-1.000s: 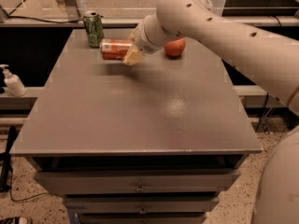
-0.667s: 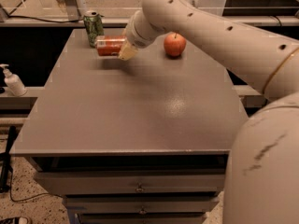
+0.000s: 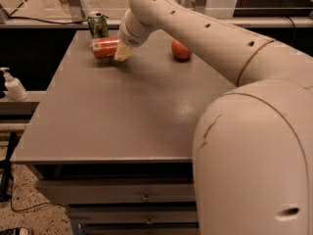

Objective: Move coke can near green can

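- The pincer (image 3: 122, 53) is low over the far left part of the tabletop (image 3: 127, 116), at the end of the pale arm (image 3: 195, 28), which reaches in from the right foreground.
- Only one beige finger shows plainly, angled down and to the left. It seems to be closed on the right end of the coke can (image 3: 103, 48), though the far finger is hidden behind the can and wrist.
- The coke can lies on its side, long axis running left to right. It sticks out to the left of the pincer, with its white label panel facing the camera.
- A dark shadow sits just under the can. I cannot tell whether the can rests on the tabletop or is held slightly above it.
- The green can (image 3: 98, 26) stands upright just behind the coke can, near the far edge of the tabletop. In this view its base is hidden behind the coke can, and the two look near each other but not touching.
- A round red-orange apple (image 3: 181, 50) sits on the tabletop to the right of the pincer, on the other side of the arm and well apart from both cans.
- Off the tabletop to the left, a white pump bottle (image 3: 13, 85) stands on a lower ledge.
- Below the front edge of the tabletop are grey drawers (image 3: 122, 197) with small handles.
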Tool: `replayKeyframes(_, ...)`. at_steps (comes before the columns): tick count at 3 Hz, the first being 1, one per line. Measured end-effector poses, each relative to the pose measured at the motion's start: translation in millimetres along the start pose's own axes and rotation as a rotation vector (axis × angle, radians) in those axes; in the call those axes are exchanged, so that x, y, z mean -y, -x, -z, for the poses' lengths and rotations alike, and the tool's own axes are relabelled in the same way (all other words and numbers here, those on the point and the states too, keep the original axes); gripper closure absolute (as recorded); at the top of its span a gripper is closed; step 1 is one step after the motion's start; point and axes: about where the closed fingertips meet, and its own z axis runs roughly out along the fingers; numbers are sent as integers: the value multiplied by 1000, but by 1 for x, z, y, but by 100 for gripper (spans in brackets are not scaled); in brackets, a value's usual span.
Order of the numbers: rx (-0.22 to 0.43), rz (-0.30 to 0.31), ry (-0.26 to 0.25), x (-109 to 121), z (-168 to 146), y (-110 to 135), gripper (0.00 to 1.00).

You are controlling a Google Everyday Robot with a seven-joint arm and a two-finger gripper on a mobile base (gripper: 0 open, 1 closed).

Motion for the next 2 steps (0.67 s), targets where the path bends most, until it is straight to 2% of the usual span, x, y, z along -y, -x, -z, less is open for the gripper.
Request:
replayKeyframes(1, -5, 7, 11, 2, -13, 6, 82)
replayKeyframes(2, -8, 8, 17, 2, -18, 8, 59)
